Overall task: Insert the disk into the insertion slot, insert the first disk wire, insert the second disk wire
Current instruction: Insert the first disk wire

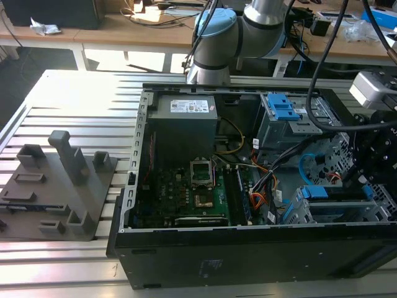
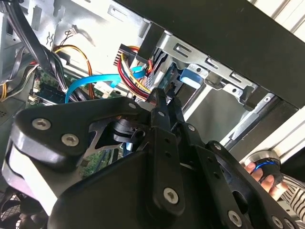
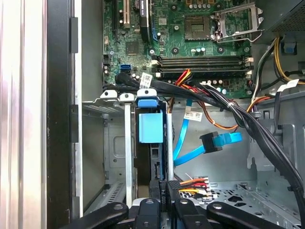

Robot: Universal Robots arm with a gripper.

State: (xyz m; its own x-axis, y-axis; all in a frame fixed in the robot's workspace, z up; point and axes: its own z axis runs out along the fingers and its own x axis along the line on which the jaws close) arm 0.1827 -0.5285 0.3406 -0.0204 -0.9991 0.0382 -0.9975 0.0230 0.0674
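The disk [image 3: 153,162] stands edge-on inside the insertion slot [image 3: 116,143], with its blue caddy tab [image 3: 150,127] facing the first wrist camera. In the exterior view the disk [image 1: 338,194] lies in the silver cage [image 1: 329,215] at the case's right corner. My gripper [image 3: 165,184] is shut on a black connector with red, yellow and orange wires [image 3: 193,182], right at the disk's rear edge. The second wrist view has the closed fingertips [image 2: 164,101] close to the blue caddy [image 2: 190,78]. A blue flat wire with a black plug [image 3: 212,141] hangs free beside the cage.
Deeper in the open case sit the motherboard [image 1: 186,186], a grey power-supply box [image 1: 184,118] and a grey bay with a blue latch [image 1: 282,108]. A black cable bundle [image 3: 238,114] crosses above the cage. A grey fixture [image 1: 62,186] stands at the exterior view's left. A hand [image 2: 259,171] rests outside the case.
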